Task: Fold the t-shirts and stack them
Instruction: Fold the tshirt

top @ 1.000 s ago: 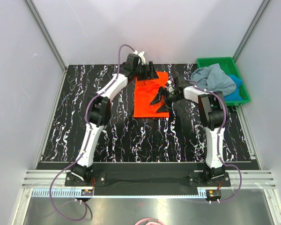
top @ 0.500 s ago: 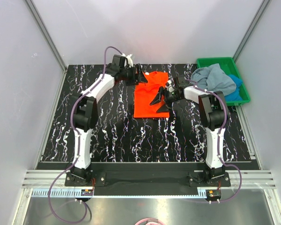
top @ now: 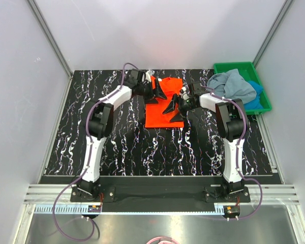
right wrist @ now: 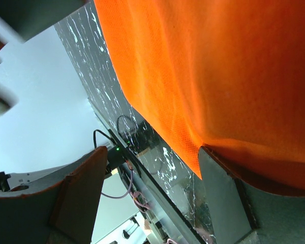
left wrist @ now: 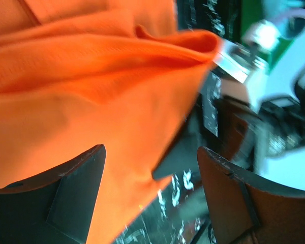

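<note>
Orange t-shirt (top: 157, 116) lies folded as an upright rectangle on the table (top: 122, 145). It sits in the far half, about midway between the left and right edges, with its collar end toward the far edge. Placement and outline match the earlier frames.

Left pincer (top: 156, 92): jaws apart, low over the far-left part of the orange t-shirt. Half a second ago it hung just outside the shirt's far-left corner. A second ago it was over the far edge by the collar. It has now come back inward, toward the near edge. The elbow has shifted too, and the forearm now lies closer to the shirt's left side. The left wrist view shows both fingers spread and a rumpled ridge of orange cloth (left wrist: 91, 91) beyond them, with nothing pinched.

Right pincer (top: 174, 112): jaws apart, over the shirt's right edge. Arm and pincer have not changed across all three top views. The right wrist view shows orange cloth (right wrist: 218, 61) filling the field past the spread fingers, its border running along the table.

Green tray (top: 234, 65) sits at the far right corner of the table. The grey-blue t-shirt (top: 231, 84) is bunched in it, spilling over its left rim. The bright blue t-shirt (top: 255, 99) is beneath it on the near-right side. Both are as before.
</note>
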Motion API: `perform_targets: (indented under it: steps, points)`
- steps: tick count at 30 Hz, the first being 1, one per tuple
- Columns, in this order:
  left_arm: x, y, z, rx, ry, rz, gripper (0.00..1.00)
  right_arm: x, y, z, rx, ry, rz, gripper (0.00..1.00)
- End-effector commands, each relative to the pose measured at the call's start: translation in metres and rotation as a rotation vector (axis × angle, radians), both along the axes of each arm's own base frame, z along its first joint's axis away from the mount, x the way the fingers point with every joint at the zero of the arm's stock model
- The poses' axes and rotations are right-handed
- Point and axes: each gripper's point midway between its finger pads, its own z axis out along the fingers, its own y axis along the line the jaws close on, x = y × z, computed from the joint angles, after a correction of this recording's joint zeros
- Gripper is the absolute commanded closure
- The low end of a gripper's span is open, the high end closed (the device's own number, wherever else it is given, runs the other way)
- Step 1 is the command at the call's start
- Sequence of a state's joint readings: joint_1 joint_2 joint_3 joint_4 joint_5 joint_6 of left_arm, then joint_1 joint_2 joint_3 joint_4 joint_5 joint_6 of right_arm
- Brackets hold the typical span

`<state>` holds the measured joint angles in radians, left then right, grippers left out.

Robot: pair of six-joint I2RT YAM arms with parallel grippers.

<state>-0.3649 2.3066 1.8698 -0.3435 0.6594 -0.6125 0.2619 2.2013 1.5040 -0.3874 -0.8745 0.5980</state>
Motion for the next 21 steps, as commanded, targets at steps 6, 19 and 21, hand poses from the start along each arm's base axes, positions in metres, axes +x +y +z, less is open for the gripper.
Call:
perform_targets:
  steps: [6,19,21]
  points:
    - [0.041,-0.019,-0.006,-0.054,-0.083,0.033,0.22,0.002,0.005,0.021,0.011,-0.063,0.014,0.2]
    - [0.102,-0.026,0.015,-0.031,-0.285,0.147,0.21,-0.014,-0.003,0.018,-0.02,-0.057,0.021,0.2]
    - [0.102,-0.02,0.023,-0.009,-0.293,0.17,0.21,-0.014,-0.003,0.019,-0.019,-0.062,0.021,0.19]
